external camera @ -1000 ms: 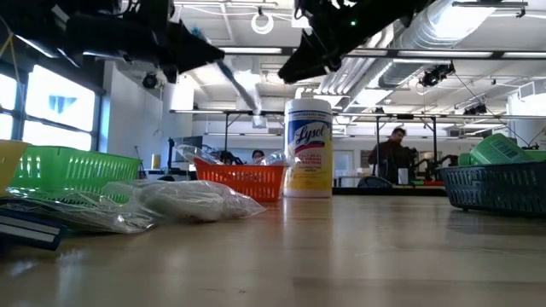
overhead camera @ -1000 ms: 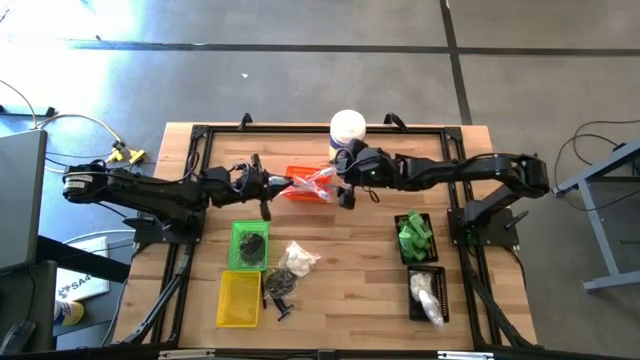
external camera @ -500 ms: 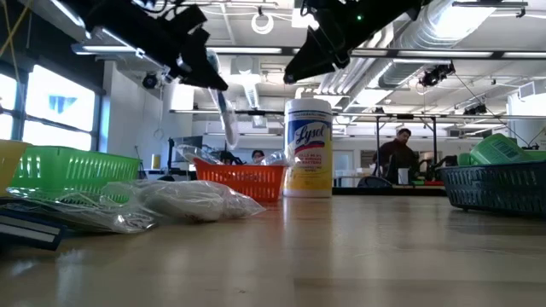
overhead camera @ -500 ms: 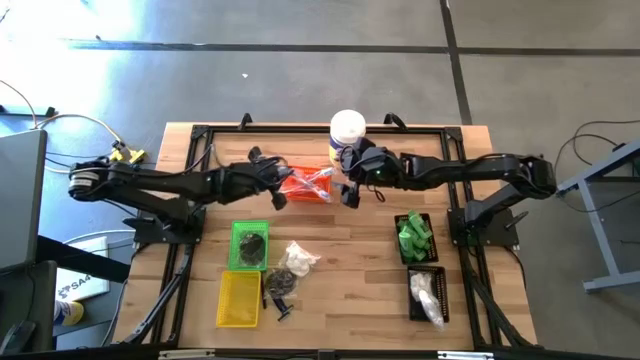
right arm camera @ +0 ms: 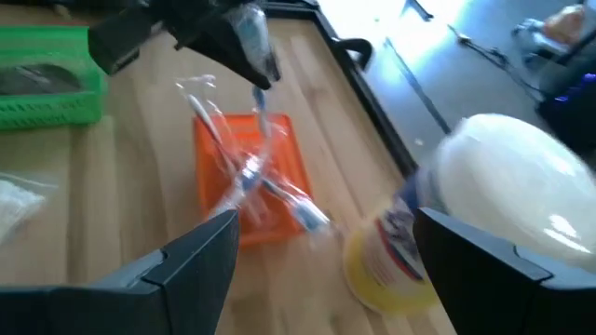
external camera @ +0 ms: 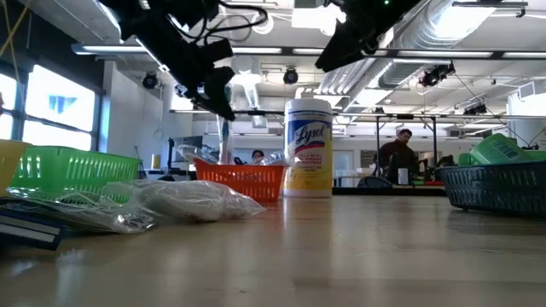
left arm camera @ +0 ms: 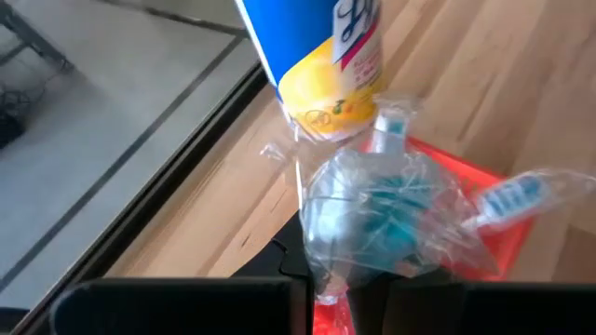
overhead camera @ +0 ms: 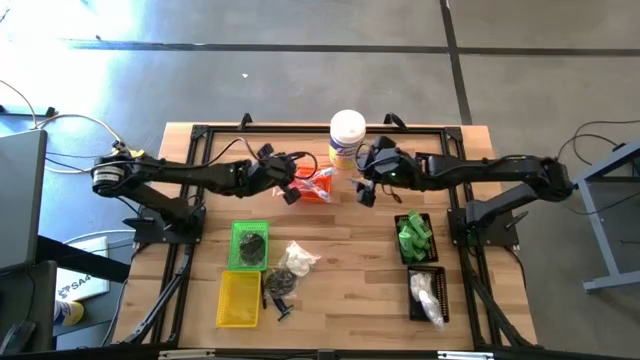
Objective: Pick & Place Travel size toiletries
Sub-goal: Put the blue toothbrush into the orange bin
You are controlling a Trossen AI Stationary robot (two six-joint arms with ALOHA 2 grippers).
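A clear-wrapped toothbrush point(right arm camera: 253, 37), pinched in the closed left claw point(overhead camera: 291, 190) above the orange tray point(overhead camera: 322, 192) near the table's far edge, is best lowered well inside the tray's rim before being released, while the right claw point(overhead camera: 366, 190) is held wide open and empty beside the white canister point(overhead camera: 347, 135).

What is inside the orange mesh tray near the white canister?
The orange mesh tray holds clear-wrapped toothbrushes lying crossed. The left gripper hangs another over it. The tray's floor around them is mostly bare.
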